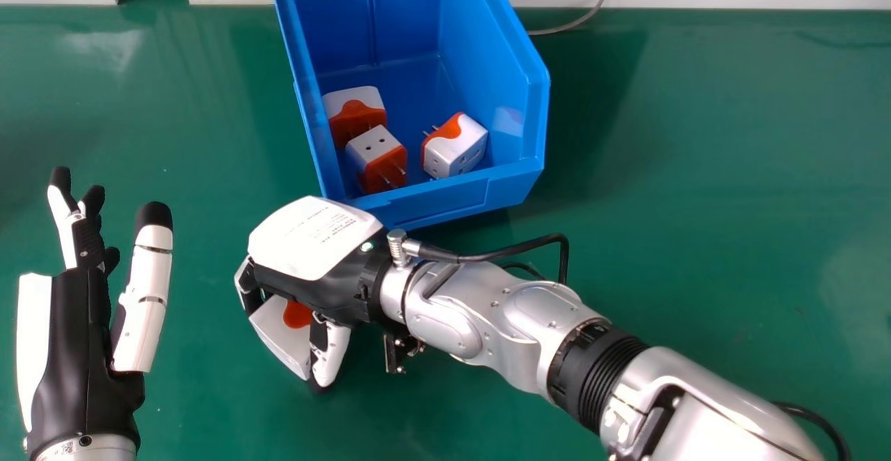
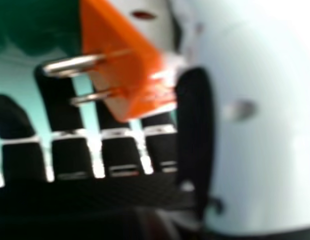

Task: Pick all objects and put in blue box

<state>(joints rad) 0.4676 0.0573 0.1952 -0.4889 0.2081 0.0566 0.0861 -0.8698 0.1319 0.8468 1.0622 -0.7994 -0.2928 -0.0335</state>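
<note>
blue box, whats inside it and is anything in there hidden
Three white-and-orange plug adapters: two close together near the left wall, one farther right. What lies beneath them or low behind the front wall is covered.

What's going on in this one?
The robot's right hand has its fingers and thumb curled round a white and orange plug adapter, over the green table just on the near side of the blue box. Three similar adapters already lie in the box. The left hand is idle at the head view's left. The held adapter is not yet in the box.
</note>
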